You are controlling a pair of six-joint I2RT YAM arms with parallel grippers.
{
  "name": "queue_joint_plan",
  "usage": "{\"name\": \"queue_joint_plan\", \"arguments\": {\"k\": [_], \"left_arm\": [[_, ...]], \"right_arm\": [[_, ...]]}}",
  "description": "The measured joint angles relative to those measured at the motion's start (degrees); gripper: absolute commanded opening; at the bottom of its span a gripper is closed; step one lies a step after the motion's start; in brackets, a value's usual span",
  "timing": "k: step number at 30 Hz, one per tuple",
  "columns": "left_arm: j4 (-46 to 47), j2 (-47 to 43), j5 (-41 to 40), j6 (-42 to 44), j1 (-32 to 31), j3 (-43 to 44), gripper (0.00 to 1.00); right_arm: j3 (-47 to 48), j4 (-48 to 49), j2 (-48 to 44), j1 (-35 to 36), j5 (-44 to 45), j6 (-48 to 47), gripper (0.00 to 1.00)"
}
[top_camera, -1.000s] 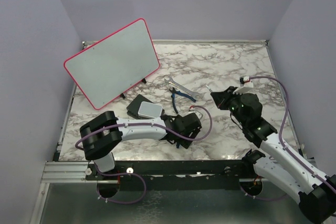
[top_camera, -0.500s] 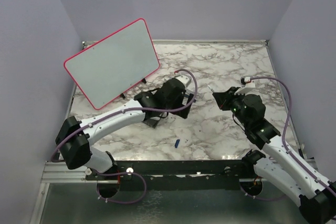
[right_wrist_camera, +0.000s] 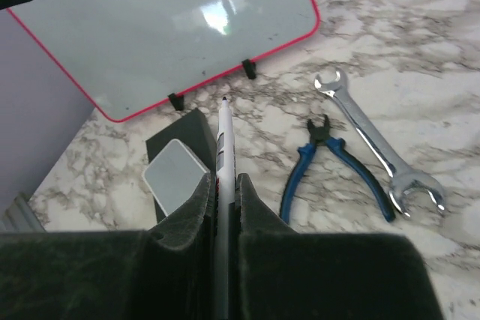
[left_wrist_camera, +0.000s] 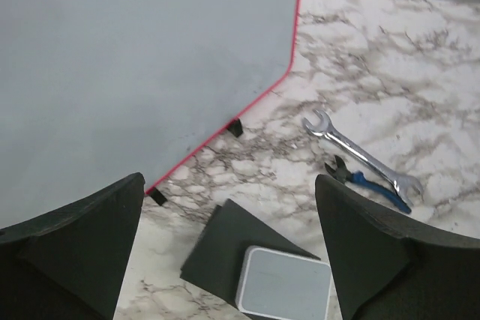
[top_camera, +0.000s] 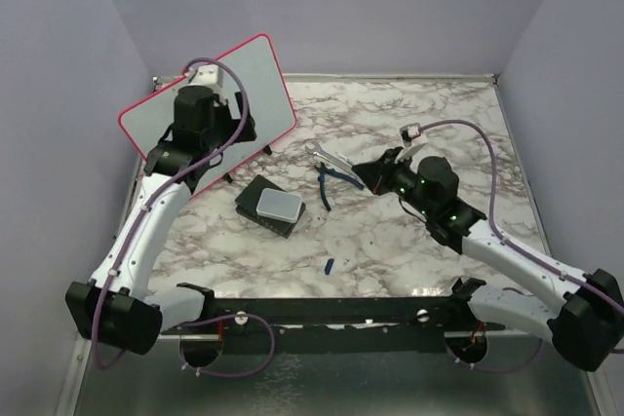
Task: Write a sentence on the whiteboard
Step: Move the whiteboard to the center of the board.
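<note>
The whiteboard (top_camera: 261, 80) leans tilted at the back left on small black feet, with a red-pink frame. Its face is blank in the left wrist view (left_wrist_camera: 135, 58) and the right wrist view (right_wrist_camera: 172, 28); no sentence shows on it. My left gripper (top_camera: 237, 131) hangs raised in front of the board, open and empty (left_wrist_camera: 229, 185). My right gripper (top_camera: 375, 170) is over the table's middle, shut (right_wrist_camera: 223, 181) on a white marker (right_wrist_camera: 223, 140). The marker's tip points toward the board's feet, short of the board.
A dark block with a grey-white pad (top_camera: 276, 205) lies in front of the board. Blue-handled pliers (top_camera: 327, 182) and a steel wrench (top_camera: 331, 158) lie at mid-table. A small blue cap (top_camera: 330, 265) lies near the front edge. Walls close in on three sides.
My left arm swung from low over the table's middle up and back left, in front of the board. My right gripper moved left toward the centre with the marker.
</note>
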Motion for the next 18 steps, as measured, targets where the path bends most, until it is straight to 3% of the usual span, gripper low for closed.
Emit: {"name": "queue_joint_plan", "arguments": {"k": [9, 18], "left_arm": [[2.8, -7.34, 5.22, -0.26, 22.05, -3.65, 0.95], [8.02, -10.03, 0.17, -1.33, 28.13, -5.53, 0.97]], "right_arm": [[10.93, 13.64, 18.49, 5.62, -4.37, -0.13, 0.01], [23.78, 20.11, 35.06, 10.99, -10.69, -1.38, 0.01]]}}
